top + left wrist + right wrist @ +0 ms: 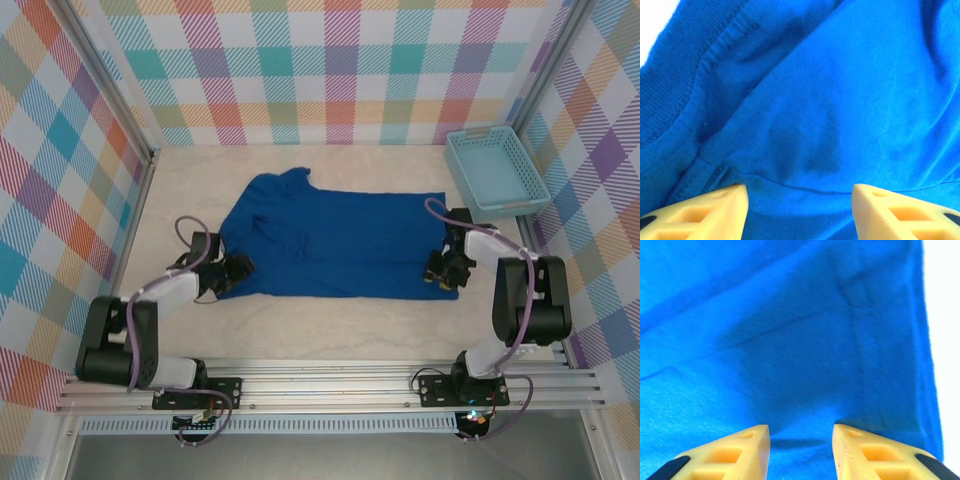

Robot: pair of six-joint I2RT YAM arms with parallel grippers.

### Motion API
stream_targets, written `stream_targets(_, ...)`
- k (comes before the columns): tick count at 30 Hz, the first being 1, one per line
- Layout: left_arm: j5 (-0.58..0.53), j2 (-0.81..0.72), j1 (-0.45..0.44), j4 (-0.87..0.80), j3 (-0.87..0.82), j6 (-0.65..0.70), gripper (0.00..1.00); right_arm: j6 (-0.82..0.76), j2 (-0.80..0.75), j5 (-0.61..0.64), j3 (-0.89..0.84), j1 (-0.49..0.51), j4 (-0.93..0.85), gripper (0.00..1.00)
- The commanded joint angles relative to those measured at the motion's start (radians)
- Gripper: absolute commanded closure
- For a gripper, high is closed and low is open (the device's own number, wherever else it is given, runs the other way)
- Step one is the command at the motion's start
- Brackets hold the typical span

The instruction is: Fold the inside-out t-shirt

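Note:
The inside-out t-shirt lies spread flat on the table, royal blue, its neck end toward the left. My left gripper sits low at the shirt's near left corner. In the left wrist view its yellow fingertips stand wide apart over the cloth, a fold line running between them, so the left gripper is open. My right gripper rests at the shirt's near right corner. In the right wrist view it is open with a narrower gap, blue cloth between the fingertips.
A light-blue lattice basket stands at the back right, clear of the shirt. Checked walls close in the left, back and right sides. Bare table runs between the shirt and the arm bases. Table surface shows beside the shirt's hem.

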Motion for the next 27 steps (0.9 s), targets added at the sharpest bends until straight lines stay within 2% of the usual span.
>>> stream_targets(1, -0.032, -0.134, -0.026, -0.206, -0.053, -0.064, 0.42, 0.025, -0.080, 0.033, -0.038, -0.004, -0.077, 0.61)
stream_targets(4, -0.069, -0.231, -0.041, -0.235, 0.015, -0.035, 0.41, 0.002, -0.154, 0.025, -0.017, -0.001, -0.040, 0.58)
stream_targets(6, -0.056, -0.214, -0.047, -0.189, 0.076, -0.003, 0.41, -0.004, -0.178, -0.009, 0.012, 0.011, -0.001, 0.57)
stream_targets(14, 0.067, 0.188, -0.067, 0.024, 0.322, 0.060, 0.50, -0.014, -0.108, -0.060, 0.094, 0.052, 0.043, 0.55)
stream_targets(19, 0.073, 0.348, -0.079, 0.025, 0.454, 0.064, 0.56, -0.005, -0.116, -0.081, 0.083, 0.056, 0.065, 0.55)
stream_targets(27, 0.059, 0.558, -0.107, 0.054, 0.584, 0.042, 0.58, -0.009, -0.124, -0.085, 0.104, 0.065, 0.062, 0.55)
